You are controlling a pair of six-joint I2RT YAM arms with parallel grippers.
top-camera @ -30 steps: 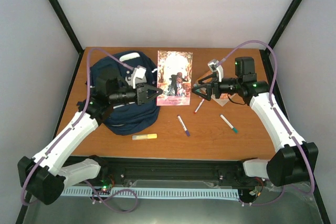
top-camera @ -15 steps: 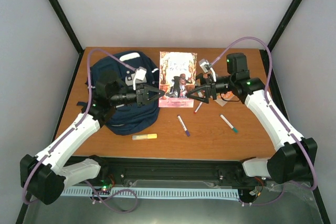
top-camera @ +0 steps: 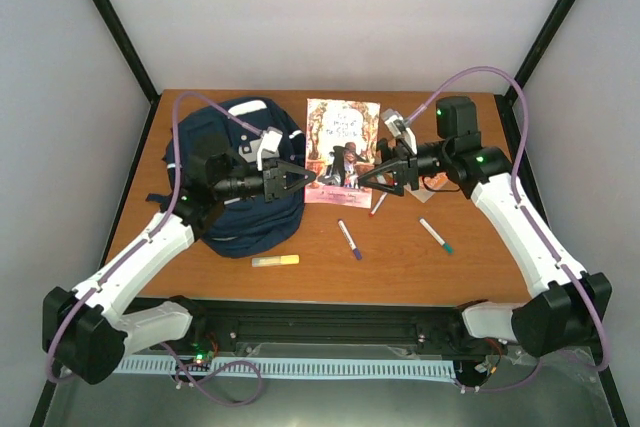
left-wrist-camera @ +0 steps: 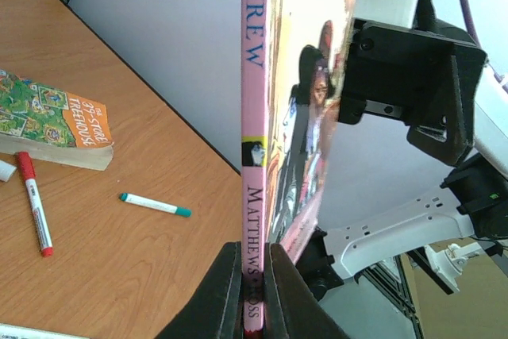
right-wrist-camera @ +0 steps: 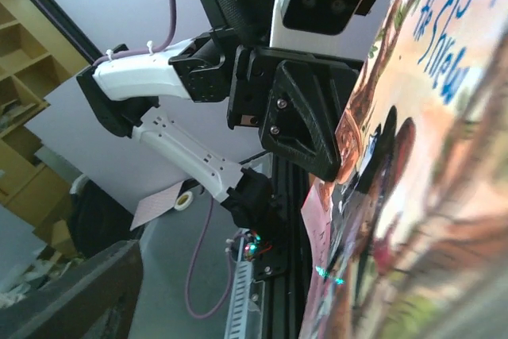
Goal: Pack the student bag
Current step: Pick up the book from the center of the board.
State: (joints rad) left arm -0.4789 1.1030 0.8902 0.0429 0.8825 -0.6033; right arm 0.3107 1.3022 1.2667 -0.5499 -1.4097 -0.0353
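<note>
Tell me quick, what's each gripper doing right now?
Left gripper: closed on the spine of the pink book.
Right gripper: open, at the book's other edge.

One student bag point(top-camera: 245, 227), navy. Two books — one pink book point(top-camera: 340, 127) and one orange book point(left-wrist-camera: 55, 129). Three white-barrelled markers: one red marker point(top-camera: 378, 204), one purple marker point(top-camera: 349, 239), one teal marker point(top-camera: 436, 235). One yellow highlighter point(top-camera: 275, 261) — four pens in all. Two robot arms, the left arm point(top-camera: 140, 262) and the right arm point(top-camera: 520, 232), and a single bench point(top-camera: 400, 277) under the lot.
</note>
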